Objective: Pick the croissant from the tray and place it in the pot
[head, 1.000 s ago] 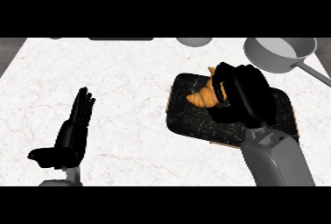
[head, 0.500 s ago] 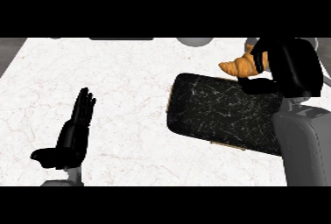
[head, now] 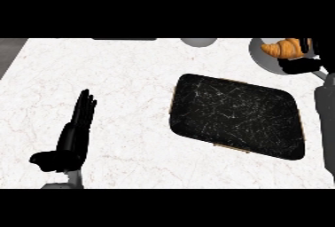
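Note:
The golden croissant (head: 281,48) hangs over the grey pot (head: 260,58) at the far right corner of the counter. My right hand (head: 302,65) is curled round the croissant's right end, fingers above and thumb below, and covers much of the pot. The black tray (head: 235,117) lies bare in the right half of the counter, tilted slightly. Near the lower left edge my left hand (head: 74,133) rests open with its fingers straight and pointing up, apart from everything.
A grey round object (head: 198,41) pokes in at the counter's far edge, left of the pot. My right forearm (head: 325,111) runs along the right edge beside the tray. White marble counter (head: 124,88) spreads between the left hand and the tray.
My right hand lifted the croissant off the tray and carried it away and to the right, over the pot. The tray now lies uncovered. The left hand has stayed still.

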{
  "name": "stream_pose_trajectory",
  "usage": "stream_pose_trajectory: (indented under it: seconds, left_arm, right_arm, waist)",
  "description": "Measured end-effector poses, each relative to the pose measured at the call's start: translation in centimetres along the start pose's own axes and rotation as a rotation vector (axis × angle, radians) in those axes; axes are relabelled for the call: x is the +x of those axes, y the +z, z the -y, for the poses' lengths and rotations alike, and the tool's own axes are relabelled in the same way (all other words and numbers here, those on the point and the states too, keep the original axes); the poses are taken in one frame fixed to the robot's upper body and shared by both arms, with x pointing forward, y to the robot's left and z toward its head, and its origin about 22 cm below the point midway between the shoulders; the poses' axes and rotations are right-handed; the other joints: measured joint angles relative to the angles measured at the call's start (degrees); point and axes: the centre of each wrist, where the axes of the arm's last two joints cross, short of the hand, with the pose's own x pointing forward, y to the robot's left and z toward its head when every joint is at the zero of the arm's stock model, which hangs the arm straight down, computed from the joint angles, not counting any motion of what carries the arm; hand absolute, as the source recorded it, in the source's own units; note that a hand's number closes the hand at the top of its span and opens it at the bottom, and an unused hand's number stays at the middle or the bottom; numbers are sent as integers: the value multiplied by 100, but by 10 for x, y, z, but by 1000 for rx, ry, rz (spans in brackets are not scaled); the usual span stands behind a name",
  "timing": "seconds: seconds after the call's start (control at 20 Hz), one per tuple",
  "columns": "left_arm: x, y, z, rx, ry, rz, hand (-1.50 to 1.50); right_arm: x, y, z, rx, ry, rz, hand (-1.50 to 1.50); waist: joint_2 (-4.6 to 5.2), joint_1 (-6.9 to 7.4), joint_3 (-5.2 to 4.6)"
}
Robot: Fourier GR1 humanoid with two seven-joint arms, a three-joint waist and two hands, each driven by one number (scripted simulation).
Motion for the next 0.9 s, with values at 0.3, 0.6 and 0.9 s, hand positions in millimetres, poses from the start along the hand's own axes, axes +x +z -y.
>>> stream_pose_trajectory:
  seconds: [0.3,0.6,0.9]
  left_arm:
    - [4,1,12,-9,-3,1,0]
    - [6,-8,8,-21,6,6,0]
    - [9,-10,10,-37,6,14,0]
  right_arm:
    - [-56,-20,-6,35,7,-43,150]
    - [-91,-23,-26,132,-3,-71,150]
    - [-114,-17,-41,234,11,-156,150]
  waist:
    - [16,47,4]
    - [48,112,6]
    - [86,224,9]
